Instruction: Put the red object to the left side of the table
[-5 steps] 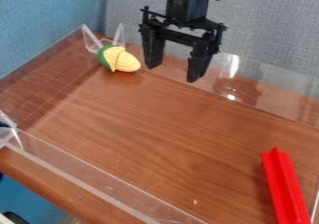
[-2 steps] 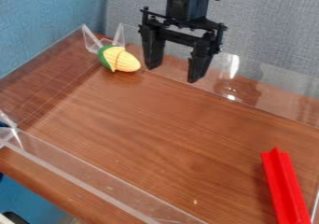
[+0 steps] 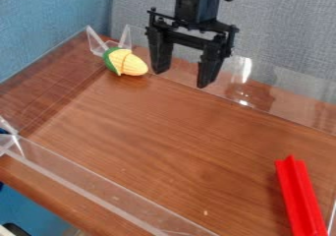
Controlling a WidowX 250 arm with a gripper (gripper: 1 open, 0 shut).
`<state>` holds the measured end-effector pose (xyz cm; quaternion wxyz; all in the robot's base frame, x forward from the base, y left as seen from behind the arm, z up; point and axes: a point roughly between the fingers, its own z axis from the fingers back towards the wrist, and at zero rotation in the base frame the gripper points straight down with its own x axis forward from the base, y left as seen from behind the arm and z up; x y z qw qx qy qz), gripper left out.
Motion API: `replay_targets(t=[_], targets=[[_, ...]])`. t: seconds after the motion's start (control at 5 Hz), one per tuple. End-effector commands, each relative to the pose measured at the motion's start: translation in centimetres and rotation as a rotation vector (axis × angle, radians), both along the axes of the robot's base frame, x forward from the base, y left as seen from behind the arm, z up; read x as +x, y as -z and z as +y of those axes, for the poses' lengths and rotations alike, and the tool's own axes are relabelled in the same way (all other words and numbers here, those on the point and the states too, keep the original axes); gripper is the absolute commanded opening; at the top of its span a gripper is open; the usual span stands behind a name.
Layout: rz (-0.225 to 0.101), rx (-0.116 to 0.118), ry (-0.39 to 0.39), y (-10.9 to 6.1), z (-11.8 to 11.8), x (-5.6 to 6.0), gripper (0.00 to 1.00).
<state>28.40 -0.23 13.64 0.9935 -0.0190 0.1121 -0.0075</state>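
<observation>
Two loose items sit on the dark reddish-brown wood-grain table (image 3: pixel 171 122) with its low clear acrylic walls: the long, narrow, bright red rectangular bar (image 3: pixel 301 195) and a yellow-and-green corn-shaped toy (image 3: pixel 125 62). The red bar lies at the near right corner as the camera sees it, partly cut off by the picture's edge, with one end pointing toward the middle of the tabletop. The corn toy rests at the far side, close to the back acrylic wall. The black two-fingered gripper (image 3: pixel 183 71) hangs above the far edge of the table, just beside the corn toy and well apart from the red bar. Its fingers point steeply downward and are spread wide, holding nothing. That released stance suits a first approach, since splayed jaws can straddle the narrow bar across its short side. Judged from this layout, the task has not begun: the bar is untouched and on the wrong side. The next move calls for travel across the table to the near right corner, clear of the corn toy.
</observation>
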Motion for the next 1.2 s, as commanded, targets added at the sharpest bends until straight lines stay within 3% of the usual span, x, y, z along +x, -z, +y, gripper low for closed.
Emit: replay_targets(t=[0.0,0.4,1.0], targets=[[-0.028,0.003,-0.015,-0.9,0.5,0.2,1.00],[-0.019,0.003,-0.014,-0.9,0.4,0.2,1.00],[0.016,-0.017,-0.026,1.0,-1.2,-0.3,1.00]])
